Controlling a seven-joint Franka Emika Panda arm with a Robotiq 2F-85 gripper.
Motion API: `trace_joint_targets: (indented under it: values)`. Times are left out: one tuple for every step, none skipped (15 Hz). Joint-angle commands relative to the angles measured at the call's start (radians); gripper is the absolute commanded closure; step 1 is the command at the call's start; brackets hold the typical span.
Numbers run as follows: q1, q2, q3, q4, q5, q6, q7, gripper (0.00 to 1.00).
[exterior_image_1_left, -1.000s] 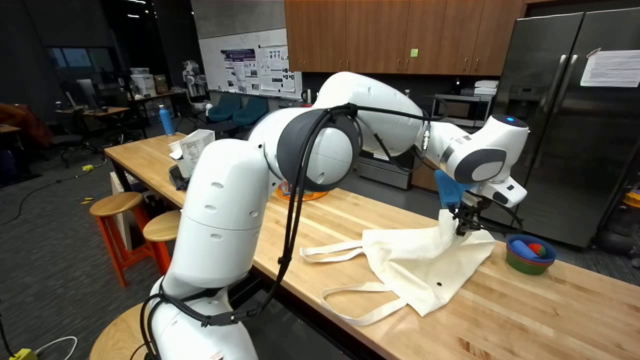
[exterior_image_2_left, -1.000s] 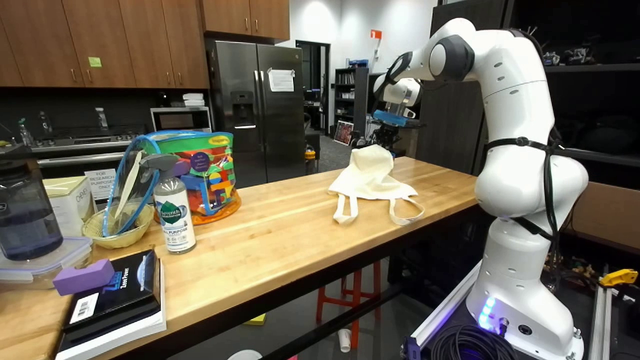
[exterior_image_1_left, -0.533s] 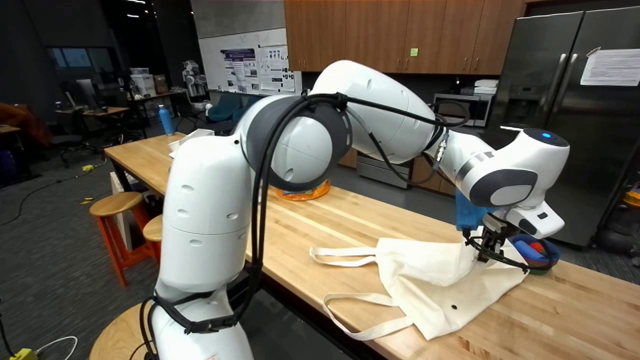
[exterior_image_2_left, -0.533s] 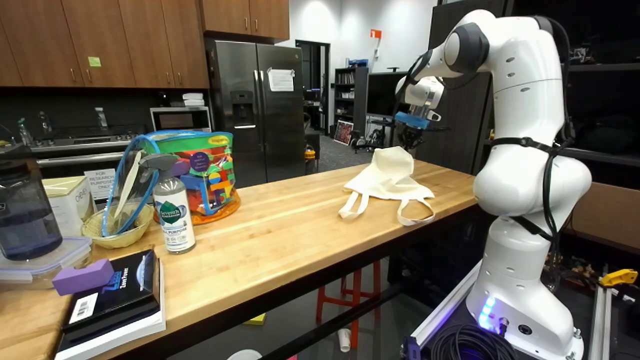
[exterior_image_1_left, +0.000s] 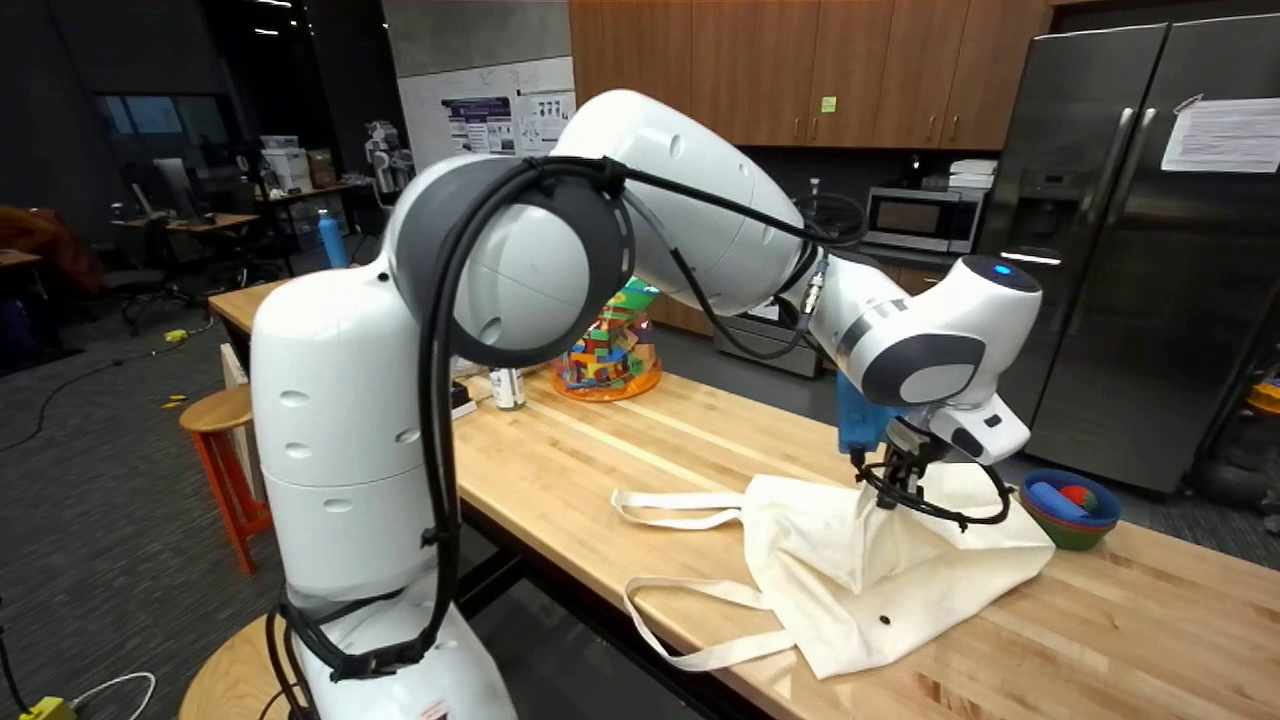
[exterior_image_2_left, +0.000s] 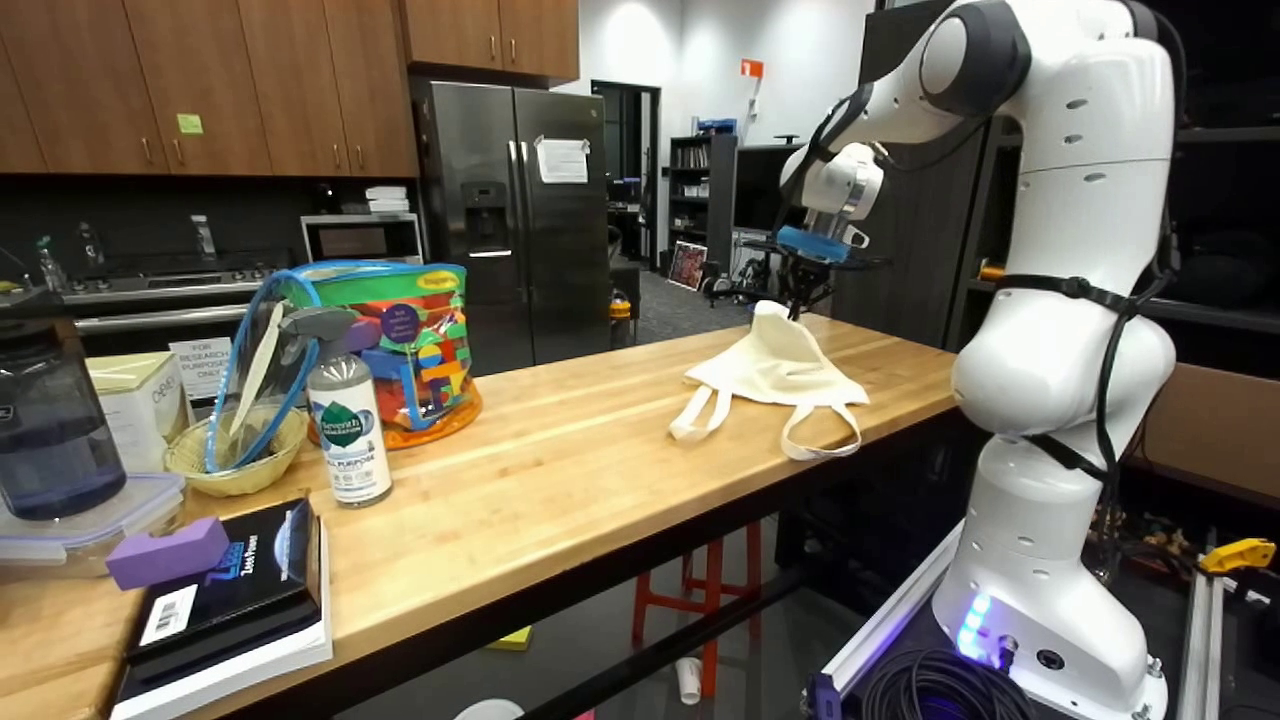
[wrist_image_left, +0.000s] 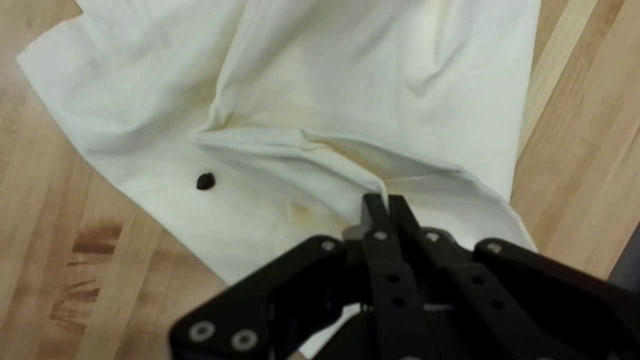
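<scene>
We see jaws pinching a fold (wrist_image_left: 325, 167) of tote bag (exterior_image_1_left: 900, 580); straps (exterior_image_1_left: 742, 652) lie from them toward robot-side edge of desk (exterior_image_1_left: 1130, 630).

A research lab with a kitchen in it: beyond the wooden table (exterior_image_1_left: 1180, 620) stand a steel refrigerator (exterior_image_2_left: 470, 150) and a stove (exterior_image_2_left: 190, 285), under brown wall cabinets (exterior_image_2_left: 210, 80). Also beyond the table are a sign (exterior_image_2_left: 202, 368) reading "FOR RESEARCH PURPOSES ONLY" and a whiteboard (exterior_image_1_left: 422, 115) bearing posters (exterior_image_1_left: 480, 128). A robot arm (exterior_image_2_left: 1025, 600) is mounted beside the table.
</scene>
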Motion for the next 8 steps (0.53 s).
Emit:
trace_joint_targets:
  values:
    - [0.046, -0.065, 0.043, -0.055, -0.025, 0.013, -0.019, 0.99]
    - [0.062, -0.067, 0.06, -0.051, -0.026, 0.012, -0.024, 0.99]
    - [0.075, -0.066, 0.075, -0.043, -0.026, 0.009, -0.029, 0.99]
    - [0.09, -0.063, 0.092, -0.032, -0.025, 0.006, -0.037, 0.99]
    - [0.104, -0.061, 0.108, -0.022, -0.025, 0.005, -0.042, 0.99]
    - [0.119, -0.056, 0.124, -0.007, -0.023, 0.002, -0.049, 0.99]
    - [0.133, -0.051, 0.14, 0.009, -0.023, -0.001, -0.057, 0.99]
    - [0.148, -0.046, 0.157, 0.027, -0.024, -0.006, -0.062, 0.99]
